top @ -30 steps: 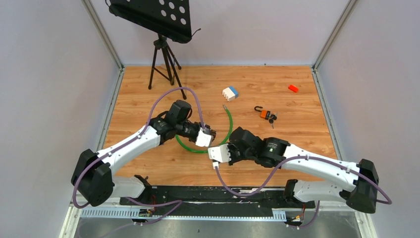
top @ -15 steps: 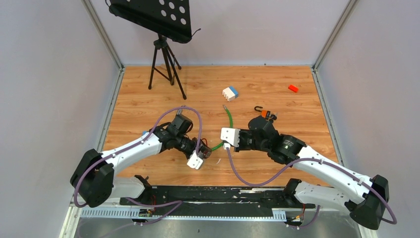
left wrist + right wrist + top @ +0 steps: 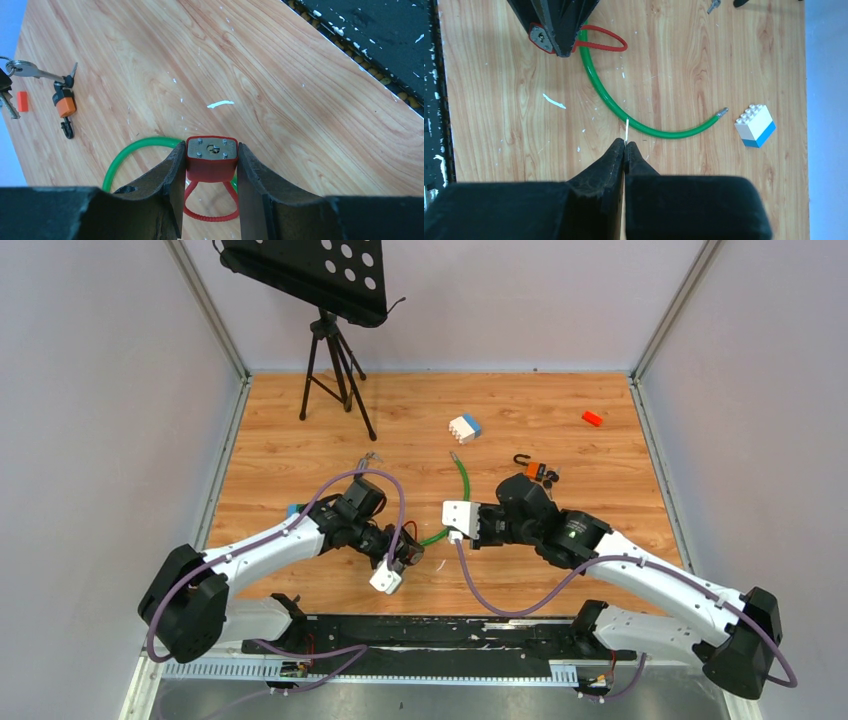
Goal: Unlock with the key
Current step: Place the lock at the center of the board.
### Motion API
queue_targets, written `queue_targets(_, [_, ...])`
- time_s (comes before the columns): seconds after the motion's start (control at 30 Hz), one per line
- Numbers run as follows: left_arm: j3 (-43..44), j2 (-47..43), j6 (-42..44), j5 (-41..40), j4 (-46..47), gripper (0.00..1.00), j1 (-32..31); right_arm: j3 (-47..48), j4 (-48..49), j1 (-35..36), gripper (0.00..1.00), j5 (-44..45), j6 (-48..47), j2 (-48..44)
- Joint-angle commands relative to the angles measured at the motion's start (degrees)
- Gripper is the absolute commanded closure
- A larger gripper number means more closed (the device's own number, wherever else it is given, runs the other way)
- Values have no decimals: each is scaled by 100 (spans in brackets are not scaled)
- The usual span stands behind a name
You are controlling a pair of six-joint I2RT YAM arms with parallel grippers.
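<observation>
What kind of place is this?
Probably a robot lab test booth: white-and-black left arm and right arm bolted to a wood-grain table, plain grey walls closing it in, and a black tripod holding a perforated panel.

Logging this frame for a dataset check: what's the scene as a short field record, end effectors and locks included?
left end effector: shut on red padlock, keyhole facing its camera
right end effector: shut; thin pale sliver at its tips, unidentifiable
green cable: curved on table
orange padlock: on table, keys beside it
</observation>
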Motion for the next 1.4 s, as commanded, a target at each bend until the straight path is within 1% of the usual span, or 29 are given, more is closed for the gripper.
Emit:
queue_targets(0.0, [-15, -151, 228, 70, 135, 100, -9, 31, 0, -11, 100, -367, -40, 74])
queue_targets(0.07, [-28, -162, 218, 60, 186, 100, -8, 41, -13, 16, 100, -423, -65, 87])
queue_targets(0.23, [-158, -208, 232, -8, 413, 100, -12, -7, 69, 172, 100, -252, -132, 109])
queue_targets(0.5, [-399, -276, 579, -475, 660, 100, -14, 50, -2, 174, 100, -73, -55, 424])
queue_targets(0.63, [-398, -262, 369, -626, 804, 100, -9, 43, -5, 137, 100, -97, 4, 507])
queue_targets(0.8, [-176, 13, -301, -727, 912, 100, -9, 42, -34, -19, 100, -99, -8, 517])
queue_targets(0.9, [150, 432, -861, -846, 886, 100, -4, 33, -70, -206, 100, -177, 5, 466])
queue_targets(0.97, [441, 781, -1314, -979, 841, 100, -7, 30, -118, -424, 100, -283, 45, 384])
queue_targets(1.03, [714, 1097, -1952, -1144, 924, 100, -6, 6, -186, -740, 100, -397, 64, 248])
queue_targets(1.1, [974, 1371, -2519, -1350, 1185, 100, -1, -54, -241, -968, 100, -498, 66, 50])
queue_targets(1.23, [1458, 1903, -3128, -1584, 1354, 100, -5, -161, -402, -1307, 100, -753, 69, -276])
queue_targets(1.3, [1789, 2332, -3335, -1739, 1193, 98, 4, -205, -455, -1448, 100, -915, 54, -396])
queue_targets(1.37, [2047, 2640, -3522, -1860, 1112, 93, 24, -230, -497, -1570, 100, -1094, 41, -529])
